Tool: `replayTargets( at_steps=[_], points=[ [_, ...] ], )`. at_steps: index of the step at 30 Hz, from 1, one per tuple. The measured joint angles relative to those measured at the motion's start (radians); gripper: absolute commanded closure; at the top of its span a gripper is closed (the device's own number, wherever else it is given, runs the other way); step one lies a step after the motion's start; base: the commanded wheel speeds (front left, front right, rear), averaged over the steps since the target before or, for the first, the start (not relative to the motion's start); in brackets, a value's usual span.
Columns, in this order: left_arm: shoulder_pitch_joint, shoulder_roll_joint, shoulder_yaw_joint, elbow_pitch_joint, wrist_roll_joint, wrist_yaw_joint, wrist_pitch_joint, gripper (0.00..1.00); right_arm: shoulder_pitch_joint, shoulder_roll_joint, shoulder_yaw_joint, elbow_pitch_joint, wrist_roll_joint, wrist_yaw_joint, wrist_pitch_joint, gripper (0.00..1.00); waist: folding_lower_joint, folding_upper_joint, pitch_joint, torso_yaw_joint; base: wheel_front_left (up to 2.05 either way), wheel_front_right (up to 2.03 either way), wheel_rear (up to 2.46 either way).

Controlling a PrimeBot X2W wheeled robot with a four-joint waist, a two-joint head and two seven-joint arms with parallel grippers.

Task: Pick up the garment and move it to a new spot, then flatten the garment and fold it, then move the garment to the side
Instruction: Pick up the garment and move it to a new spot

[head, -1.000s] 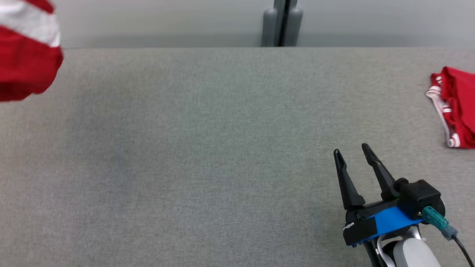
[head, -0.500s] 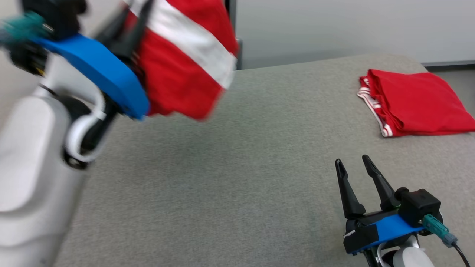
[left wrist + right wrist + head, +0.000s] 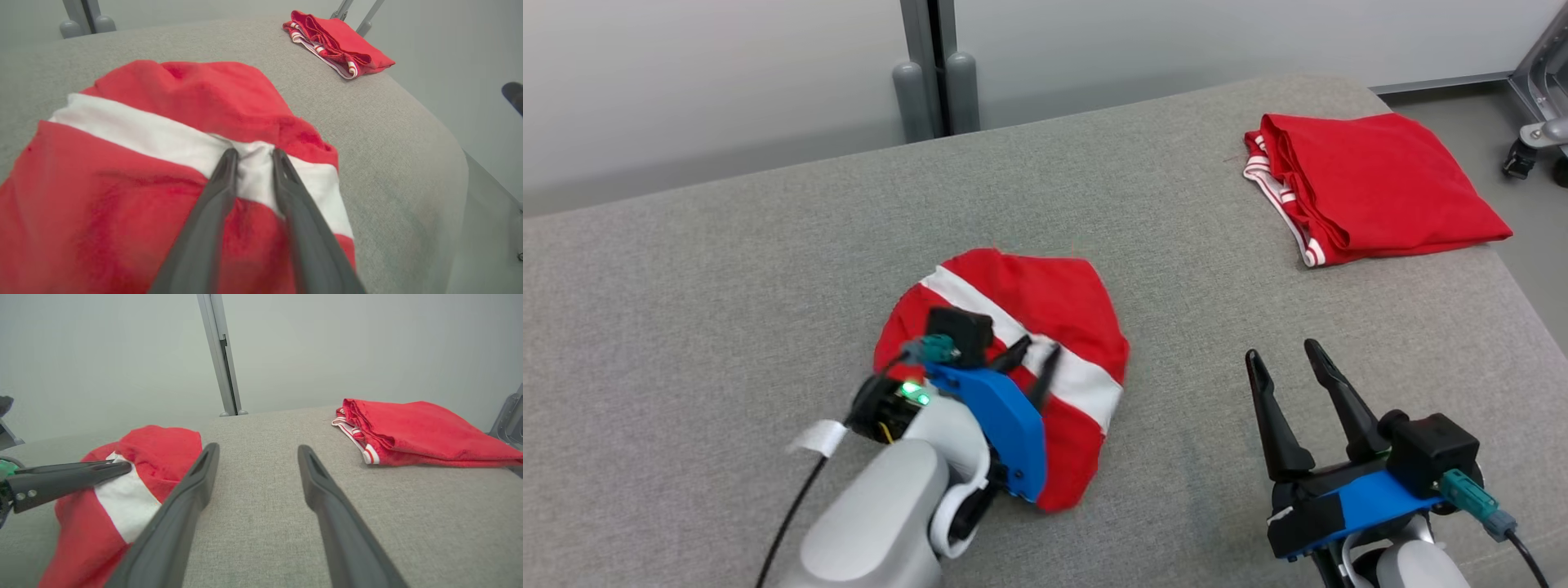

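The garment (image 3: 1029,286), red with a broad white band (image 3: 143,130), lay in a rumpled mound near the middle of the grey table (image 3: 727,269), so the first step, carrying it to a new spot, looked to be at its end, with the flattening not yet begun. The left gripper (image 3: 254,154) rested low on the heap, its jaws a little apart and a ridge of the white band between the tips. Whether they were pinching that ridge or merely straddling it could not be told. The right gripper (image 3: 1281,351) hovered wide open and empty over bare table, to the right of the garment and apart from it. The next move probably called for the left gripper to let go and lift clear. Both grippers would then need to find opposite edges or corners and draw the cloth out flat before any fold. A second red garment (image 3: 1380,180), already folded, sat at the far right corner, well apart, which suggested the side spot the finished piece should go to. Much was hard to read. The left arm covered the near left part of the heap in the head view. The cloth was bunched, so no hem, sleeve or neck opening could be picked out, and its kind remained unclear. A metal frame on wheels (image 3: 1539,122) at the right was cut off by the picture's edge.
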Motion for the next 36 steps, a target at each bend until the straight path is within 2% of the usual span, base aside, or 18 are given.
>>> replayTargets(
  at_steps=[5, 9, 12, 18, 21, 25, 31, 36],
  points=[
    [0.007, -0.039, -0.017, 0.048, -0.012, -0.024, -0.063, 0.0, 0.002, -0.001, -0.034, -0.005, -0.014, 0.0, 0.002, 0.0, 0.0, 0.0, -0.015, 0.032, 0.0, 0.0, 0.0],
    [0.014, -0.041, 0.03, 0.015, -0.039, -0.024, -0.178, 0.0, 0.012, 0.0, -0.054, -0.014, -0.025, 0.0, 0.009, 0.0, -0.0001, 0.0, -0.044, 0.081, 0.0, 0.0, 0.0],
    [0.041, -0.02, 0.073, -0.042, -0.054, -0.024, -0.261, 0.0, 0.018, 0.0, -0.087, -0.026, -0.03, 0.0, 0.012, 0.0, -0.0002, -0.0002, -0.068, 0.122, 0.0, 0.0, 0.0],
    [0.135, 0.08, 0.14, -0.147, -0.021, 0.037, -0.385, 0.0, 0.036, 0.0, -0.149, -0.048, -0.038, 0.0, 0.021, 0.0, -0.0002, -0.0001, -0.104, 0.205, 0.0, 0.0, 0.0],
    [0.204, 0.108, 0.187, -0.201, -0.024, 0.064, -0.422, 0.0, 0.053, 0.0, -0.164, -0.054, -0.04, 0.0, 0.031, 0.0, -0.0002, -0.0001, -0.117, 0.238, 0.0, 0.0, 0.0],
    [0.296, 0.167, 0.249, -0.26, 0.031, 0.109, -0.442, 0.0, 0.063, 0.0, -0.174, -0.06, -0.037, 0.0, 0.033, 0.0, -0.0001, -0.0001, -0.129, 0.269, 0.0, 0.0, 0.0],
    [0.431, 0.172, 0.371, -0.369, 0.15, 0.152, -0.445, 0.0, 0.073, 0.001, -0.167, -0.058, -0.032, 0.0, 0.04, 0.0, -0.0002, -0.0001, -0.141, 0.293, 0.0, 0.0, 0.0],
    [0.529, 0.15, 0.42, -0.363, 0.222, 0.162, -0.445, 0.0, 0.081, 0.0, -0.166, -0.051, -0.027, 0.0, 0.04, 0.0, -0.0001, 0.0, -0.154, 0.296, 0.0, 0.0, 0.0]
  ],
)
